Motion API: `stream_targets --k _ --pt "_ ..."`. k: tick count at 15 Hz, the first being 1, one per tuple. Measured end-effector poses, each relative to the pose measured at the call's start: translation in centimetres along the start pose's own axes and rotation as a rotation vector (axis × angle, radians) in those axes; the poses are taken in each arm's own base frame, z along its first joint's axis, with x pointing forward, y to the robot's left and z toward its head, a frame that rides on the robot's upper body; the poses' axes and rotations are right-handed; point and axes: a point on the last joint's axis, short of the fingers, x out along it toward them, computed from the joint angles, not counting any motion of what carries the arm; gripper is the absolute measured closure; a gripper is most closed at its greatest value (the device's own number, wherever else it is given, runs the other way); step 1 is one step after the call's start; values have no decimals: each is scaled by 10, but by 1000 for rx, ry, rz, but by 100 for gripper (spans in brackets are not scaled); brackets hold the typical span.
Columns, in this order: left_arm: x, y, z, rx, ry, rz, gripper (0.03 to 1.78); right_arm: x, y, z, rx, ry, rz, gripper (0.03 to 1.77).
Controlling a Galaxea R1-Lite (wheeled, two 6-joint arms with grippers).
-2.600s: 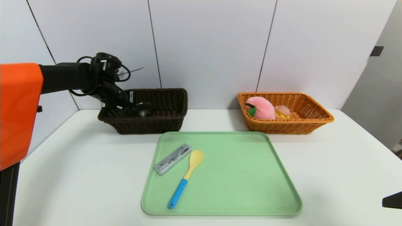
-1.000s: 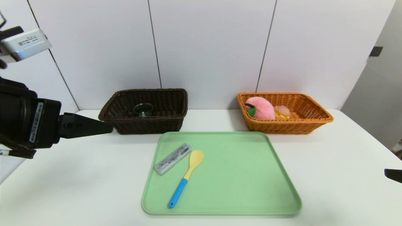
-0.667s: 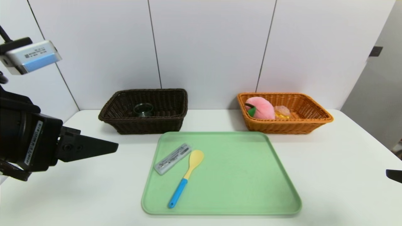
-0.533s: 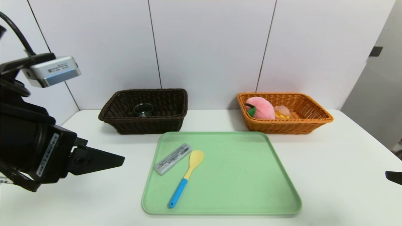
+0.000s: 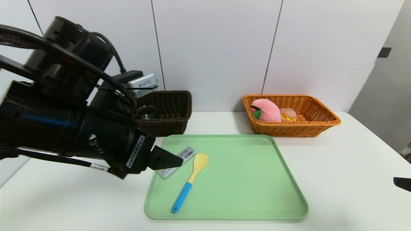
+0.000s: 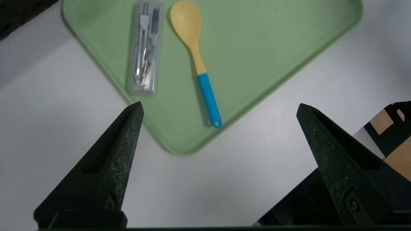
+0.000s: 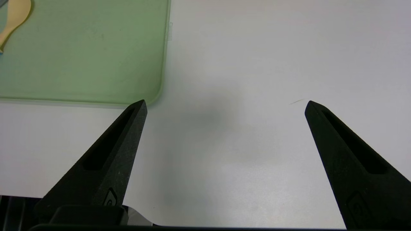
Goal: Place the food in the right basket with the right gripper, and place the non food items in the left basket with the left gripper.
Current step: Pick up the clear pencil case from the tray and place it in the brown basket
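A clear plastic case (image 5: 188,152) with metal tools and a spoon (image 5: 192,175) with a yellow bowl and blue handle lie on the left part of the green tray (image 5: 244,179). My left gripper (image 5: 167,159) hovers open over the tray's left edge and partly covers the case. In the left wrist view the gripper (image 6: 219,105) is empty, with the case (image 6: 145,51) and spoon (image 6: 196,57) beyond the fingertips. My right gripper (image 7: 225,101) is open and empty over bare table near the tray's front right corner (image 7: 96,54); only a sliver of the right gripper (image 5: 402,183) shows in the head view.
The dark brown left basket (image 5: 173,109) holds a round glass jar (image 5: 146,111); my left arm hides part of it. The orange right basket (image 5: 321,120) holds a pink plush peach (image 5: 268,110) and a smaller food item (image 5: 289,114). White table (image 5: 346,160) surrounds the tray.
My left arm left the dark basket empty, drew back to the left, then swung right and forward to the tray's left edge over the case. The right arm has barely moved.
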Motion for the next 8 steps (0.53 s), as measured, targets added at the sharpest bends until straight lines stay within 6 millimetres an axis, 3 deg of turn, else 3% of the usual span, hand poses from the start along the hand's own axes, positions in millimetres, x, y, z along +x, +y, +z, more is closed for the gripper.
stream_targets --k 3,8 --pt "26 3 5 50 -27 -79 12 3 1 0 3 15 -5 10" --pt "54 27 1 118 -14 -46 12 8 1 7 16 11 -18 10"
